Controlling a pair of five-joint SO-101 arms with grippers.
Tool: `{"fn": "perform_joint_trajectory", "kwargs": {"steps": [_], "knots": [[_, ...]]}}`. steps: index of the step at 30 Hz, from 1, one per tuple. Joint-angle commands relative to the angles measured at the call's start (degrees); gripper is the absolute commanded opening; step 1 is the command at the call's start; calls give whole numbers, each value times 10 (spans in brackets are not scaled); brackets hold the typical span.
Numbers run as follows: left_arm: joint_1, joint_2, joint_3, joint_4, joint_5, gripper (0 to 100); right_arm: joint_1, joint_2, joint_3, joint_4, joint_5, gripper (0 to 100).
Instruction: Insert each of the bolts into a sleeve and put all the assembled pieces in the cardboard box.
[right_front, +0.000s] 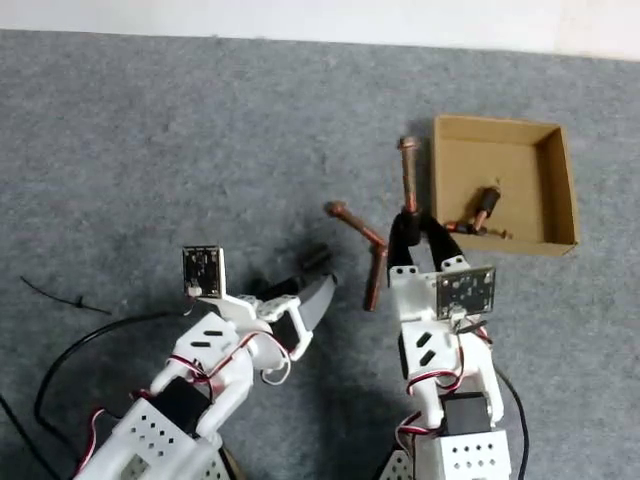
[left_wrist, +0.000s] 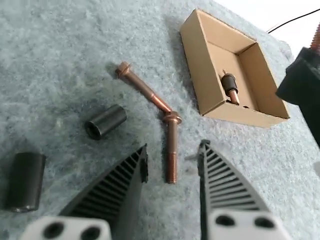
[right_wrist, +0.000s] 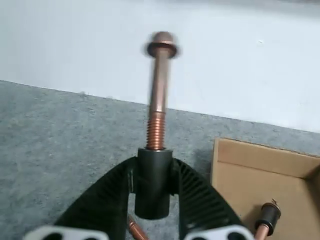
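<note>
My right gripper (right_wrist: 152, 169) is shut on a black sleeve (right_wrist: 151, 200). A copper bolt (right_wrist: 159, 90) sticks out of the sleeve, its head pointing away, just left of the cardboard box (right_front: 556, 190). Two assembled pieces lie in the box. My left gripper (left_wrist: 172, 161) stands open low over the carpet, and a loose bolt (left_wrist: 171, 150) lies between its fingertips. A second loose bolt (left_wrist: 144, 89) touches that bolt's head. Two empty black sleeves (left_wrist: 105, 121) (left_wrist: 25, 181) lie beside them.
Grey carpet covers the table, and a white wall strip (right_front: 300, 18) runs along its far edge. A thin black cable (right_front: 60, 298) lies at the left. The two loose bolts (right_front: 356, 224) (right_front: 376, 278) sit between the two arms.
</note>
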Motion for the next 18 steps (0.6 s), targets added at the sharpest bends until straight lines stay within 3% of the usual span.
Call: {"fn": "perform_joint_trajectory", "kwargs": {"steps": [1,18], "knots": [[-27,-7,-3,-17,-20,159,7,-29,-19,-22,-2,5],[-24,-7,-3,-16,-21,159,54,-25,-153,-17,48,5]]}}
